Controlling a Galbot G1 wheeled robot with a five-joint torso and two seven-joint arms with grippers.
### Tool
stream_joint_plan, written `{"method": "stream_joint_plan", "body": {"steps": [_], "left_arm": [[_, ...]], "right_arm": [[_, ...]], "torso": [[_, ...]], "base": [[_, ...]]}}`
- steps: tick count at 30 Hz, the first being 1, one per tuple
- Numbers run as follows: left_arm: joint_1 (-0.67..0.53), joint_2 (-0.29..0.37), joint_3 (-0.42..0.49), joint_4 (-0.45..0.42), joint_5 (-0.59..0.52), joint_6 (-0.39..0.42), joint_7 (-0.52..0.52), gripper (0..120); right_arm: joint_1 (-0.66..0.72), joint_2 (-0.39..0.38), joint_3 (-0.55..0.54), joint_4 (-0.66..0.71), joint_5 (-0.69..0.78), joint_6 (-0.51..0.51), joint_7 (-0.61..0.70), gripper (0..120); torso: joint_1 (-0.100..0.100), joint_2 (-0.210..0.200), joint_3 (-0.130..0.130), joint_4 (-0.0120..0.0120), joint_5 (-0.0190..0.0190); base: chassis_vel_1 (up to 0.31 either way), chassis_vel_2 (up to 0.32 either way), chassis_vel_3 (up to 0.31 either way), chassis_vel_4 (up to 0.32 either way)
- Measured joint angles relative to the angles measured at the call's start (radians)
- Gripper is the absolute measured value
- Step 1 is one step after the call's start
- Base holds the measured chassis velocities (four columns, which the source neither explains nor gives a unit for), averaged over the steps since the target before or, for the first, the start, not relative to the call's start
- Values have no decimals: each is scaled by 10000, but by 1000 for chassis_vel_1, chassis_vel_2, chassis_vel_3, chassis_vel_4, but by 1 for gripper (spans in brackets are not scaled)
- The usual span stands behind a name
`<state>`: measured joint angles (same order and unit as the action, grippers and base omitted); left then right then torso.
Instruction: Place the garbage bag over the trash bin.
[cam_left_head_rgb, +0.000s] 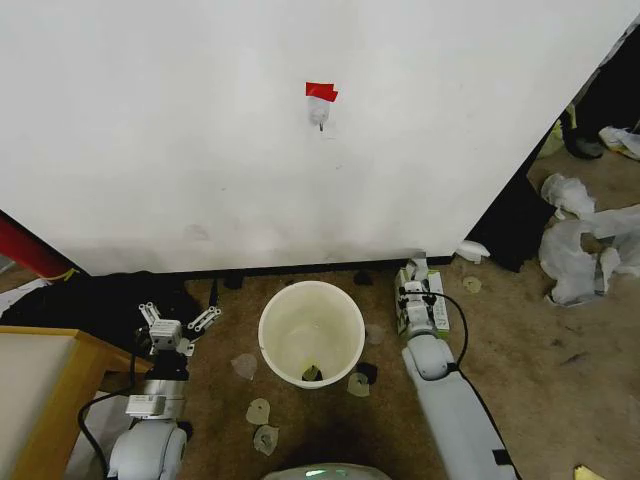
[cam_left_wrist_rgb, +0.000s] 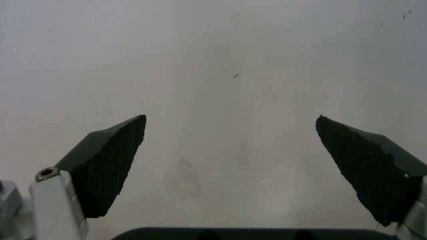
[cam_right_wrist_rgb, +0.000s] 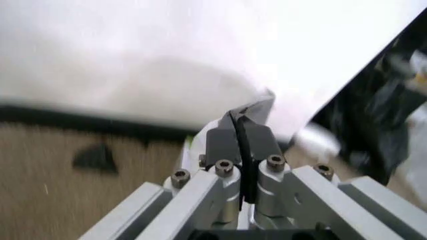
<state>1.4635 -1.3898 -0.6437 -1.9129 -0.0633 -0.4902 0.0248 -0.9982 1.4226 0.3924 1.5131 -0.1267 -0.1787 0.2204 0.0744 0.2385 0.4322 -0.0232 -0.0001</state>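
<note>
Right gripper (cam_left_head_rgb: 414, 292), right of centre, pinches shut on the green-white box's film; left gripper (cam_left_head_rgb: 176, 326) gapes empty—pull bag gently toward bin (cam_left_head_rgb: 311, 335).

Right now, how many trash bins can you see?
1. The trash bin stands on the floor by the wall, between the left gripper and the right gripper. None looks hidden.

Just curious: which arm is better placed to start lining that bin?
Probably right: the right gripper is shut at the green and white box, pale film at its tips. The left gripper hangs open beside the trash bin.
</note>
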Motion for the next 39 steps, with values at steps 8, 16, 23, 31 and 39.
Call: {"method": "stream_joint_plan", "body": {"steps": [8, 16, 23, 31, 39], "left_arm": [[-24, -89, 23, 67, 22, -13, -8, 100], [60, -112, 6, 0, 83, -17, -6, 100], [170, -147, 3, -33, 52, -22, -5, 100], [403, -72, 14, -283, -966, 93, 519, 100], [929, 618, 255, -807, -4095, 1127, 1744, 100]], "right_arm": [[-658, -1149, 58, 2464, 1102, 326, -265, 0], [-857, -2092, 128, 3941, 2574, 1295, -826, 0], [-650, -2797, 180, 5000, 4520, 2105, -1378, 0], [-214, -3887, 196, 5933, 8239, 2679, -2612, 0], [263, -5568, 593, 6524, 12010, 2497, -4436, 0]], "torso": [[0, -1, 0, 1, 2], [0, 0, 0, 2, 3], [0, -1, 0, 2, 3], [0, 0, 0, 2, 3], [0, 0, 0, 2, 4]], "base": [[0, 0, 0, 0], [0, 0, 0, 0], [0, 0, 0, 0], [0, 0, 0, 0], [0, 0, 0, 0]]}}
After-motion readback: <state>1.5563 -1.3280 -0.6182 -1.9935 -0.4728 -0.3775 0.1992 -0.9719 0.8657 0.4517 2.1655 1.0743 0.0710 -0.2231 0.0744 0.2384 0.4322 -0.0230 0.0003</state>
